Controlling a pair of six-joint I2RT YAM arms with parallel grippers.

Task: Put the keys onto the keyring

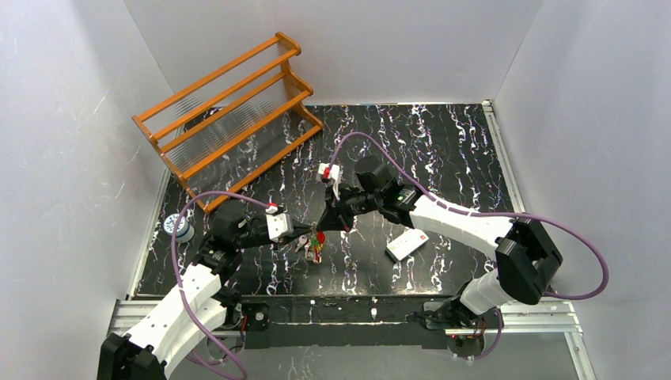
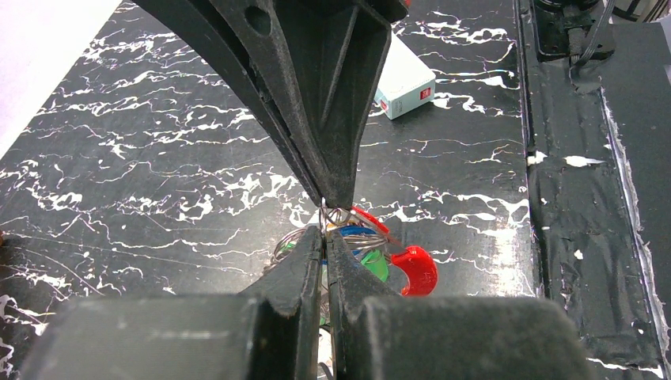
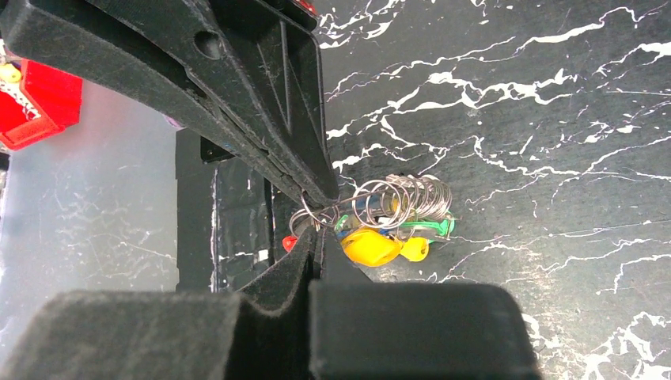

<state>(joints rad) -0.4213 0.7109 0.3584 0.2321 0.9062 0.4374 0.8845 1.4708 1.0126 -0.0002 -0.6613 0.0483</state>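
The keyring shows as a bunch of thin silver wire loops hanging just above the black marbled table. Several keys hang on it: a yellow key, a green key, a red key and a blue key. My left gripper is shut on the wire loops from one side. My right gripper is shut on the same loops from the other side, tip to tip with the left. In the top view both grippers meet over the key bunch at the table's near middle.
A white box with a red mark lies right of the bunch. An orange wooden rack stands at the back left. A small blue-and-white round thing sits at the left edge. Grey walls enclose the table.
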